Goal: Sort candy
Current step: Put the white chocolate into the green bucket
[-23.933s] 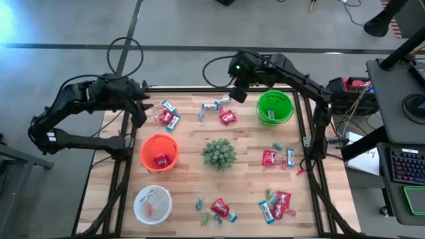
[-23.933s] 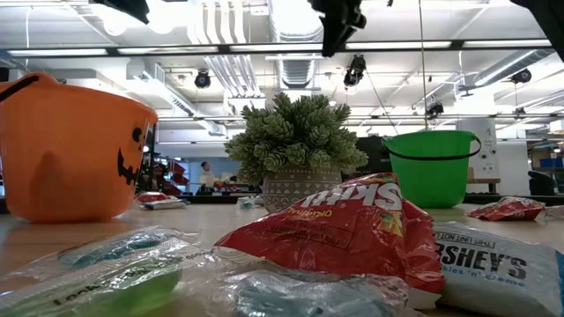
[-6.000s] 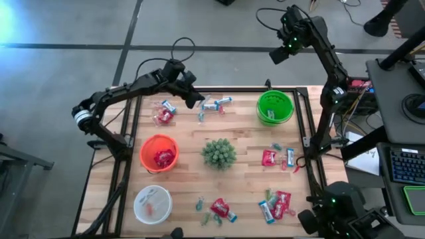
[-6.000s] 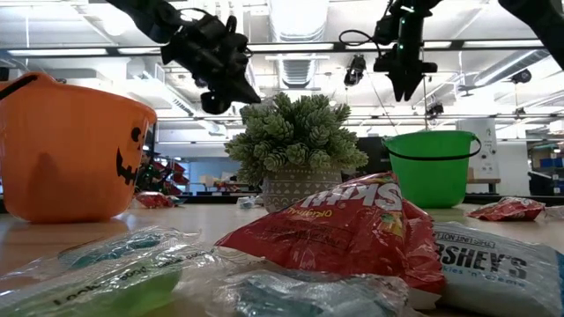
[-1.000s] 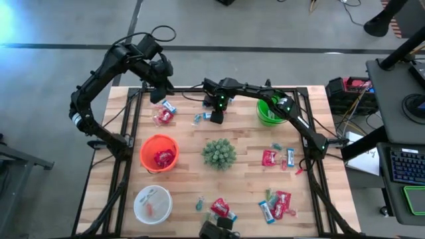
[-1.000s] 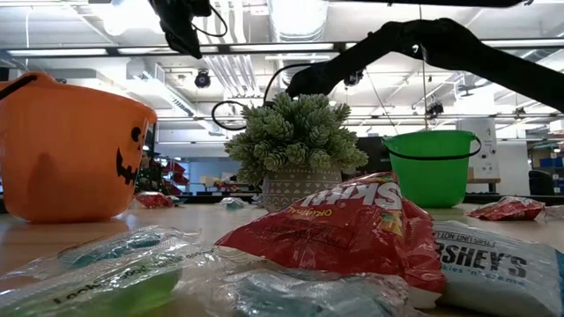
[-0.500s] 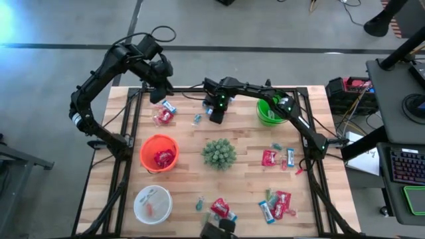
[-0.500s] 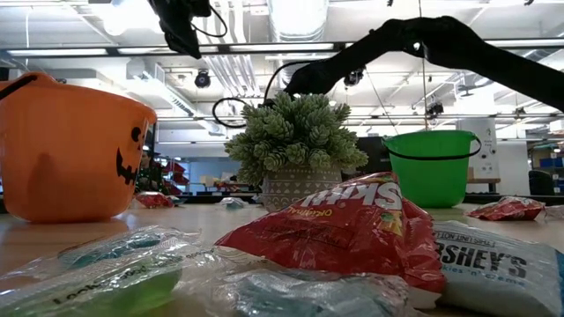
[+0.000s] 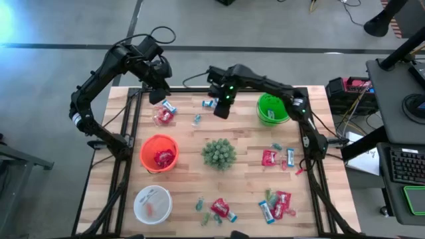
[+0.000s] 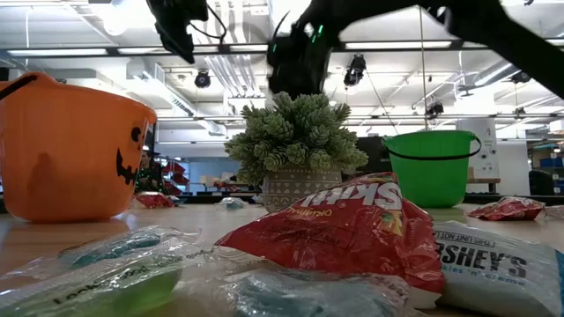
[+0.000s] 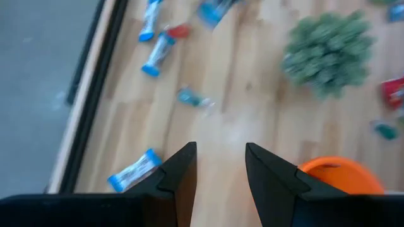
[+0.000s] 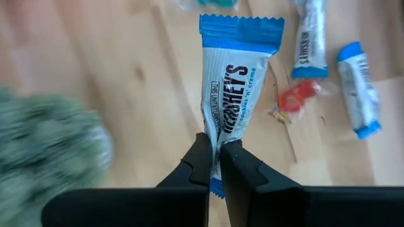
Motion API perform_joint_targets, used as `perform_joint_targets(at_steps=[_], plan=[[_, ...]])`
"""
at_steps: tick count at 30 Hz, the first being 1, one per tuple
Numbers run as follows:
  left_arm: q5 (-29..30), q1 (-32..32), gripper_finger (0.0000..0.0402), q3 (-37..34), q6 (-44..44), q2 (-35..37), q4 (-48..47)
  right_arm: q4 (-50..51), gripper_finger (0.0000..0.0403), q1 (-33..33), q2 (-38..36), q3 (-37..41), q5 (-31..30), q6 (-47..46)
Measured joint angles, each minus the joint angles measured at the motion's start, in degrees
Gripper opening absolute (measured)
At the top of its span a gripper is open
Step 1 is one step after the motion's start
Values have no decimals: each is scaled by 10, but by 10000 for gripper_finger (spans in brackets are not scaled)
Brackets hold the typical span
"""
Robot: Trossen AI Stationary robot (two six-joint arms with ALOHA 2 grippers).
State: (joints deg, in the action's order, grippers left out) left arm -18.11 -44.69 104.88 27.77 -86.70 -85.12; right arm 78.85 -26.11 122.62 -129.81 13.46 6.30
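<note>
My right gripper hangs over the far middle of the table, beyond the spiky plant, shut on a blue-and-white wrapped bar. My left gripper stands open high over the far left corner, with nothing between its fingers. Under it lie a blue-and-white bar and a teal piece. Other candy lies flat in loose groups at the far left, at the right and along the near edge. My right gripper pinches the bar between its two fingers close to one short end, with the blue crimp of that end showing just behind the fingertips. The fingers point steeply down and lie along the bar. The bar hangs from them clear of the table.
A green bowl stands at the far right under my right arm, an orange bowl at the left, and a white bowl at the near left. The plant takes up the table's middle. Black frame rails run along the table's edges.
My right gripper has risen from the table surface and gone a little toward the far edge, and the blue-and-white bar now hangs from it clear of the wood.
</note>
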Motion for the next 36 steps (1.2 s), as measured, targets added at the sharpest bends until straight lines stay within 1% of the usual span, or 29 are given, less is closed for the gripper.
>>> perform_joint_targets(at_steps=[1, 3, 9, 11, 19, 23, 28, 36], plan=[[10, 0, 116, 0, 0, 0, 1, 9, 11, 0, -13, -1, -1, -4], [17, -1, 116, 0, 1, 0, 0, 23, 11, -1, -35, -1, -22, -14], [17, 0, 116, 0, 2, 0, 0, 107, 11, -3, -96, 0, -131, -53], [17, 0, 116, 0, 2, 0, 0, 112, 11, -5, -113, 4, -155, -68], [17, 0, 116, 0, 4, 0, -5, 112, 12, -21, -170, 20, -167, -114], [17, 0, 116, 0, 4, 0, -14, 112, 12, -34, -195, 44, -195, -126], [17, 0, 116, 0, 4, 0, -19, 112, 12, -61, -240, 105, -196, -143], [17, 0, 116, 0, 4, 0, -19, 113, 12, -92, -329, 269, -195, -171]])
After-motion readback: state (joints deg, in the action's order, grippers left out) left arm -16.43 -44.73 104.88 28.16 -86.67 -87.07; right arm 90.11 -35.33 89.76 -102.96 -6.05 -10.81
